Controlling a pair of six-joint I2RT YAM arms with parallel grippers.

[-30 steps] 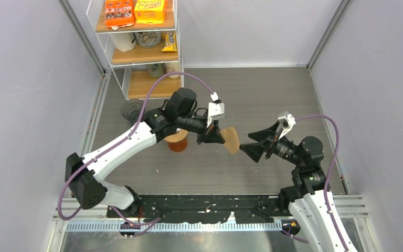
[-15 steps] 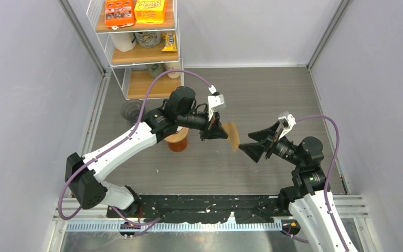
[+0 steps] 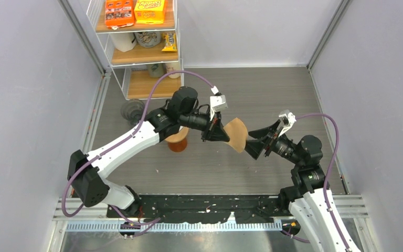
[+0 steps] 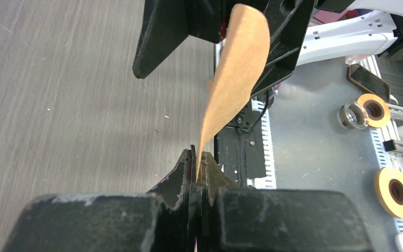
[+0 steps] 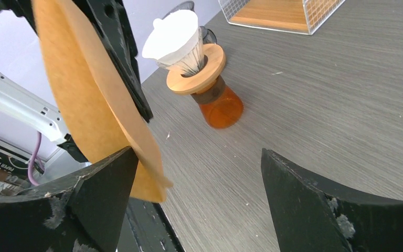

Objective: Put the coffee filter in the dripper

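A brown paper coffee filter [image 3: 235, 134] hangs above the table middle, pinched at one edge by my shut left gripper [image 3: 219, 135]. In the left wrist view the filter [image 4: 236, 68] rises from the closed jaws of the left gripper [image 4: 197, 163]. My right gripper [image 3: 257, 140] is open, and the filter's far edge [image 5: 84, 89] lies against its left finger [image 5: 92, 194]; nothing is between its pads. The dripper [image 3: 177, 139] stands behind the left arm: a glass cone with a wooden collar on an amber carafe [image 5: 219, 107], with a white filter [image 5: 176, 34] inside.
A wire shelf [image 3: 136, 47] with snack boxes stands at the back left, with a dark round object [image 3: 131, 110] on the table beside it. Tape rolls [image 4: 372, 105] lie past the table's near edge. Grey walls close both sides.
My right gripper has hardly moved. My left gripper has turned the filter so its broad face shows from above.
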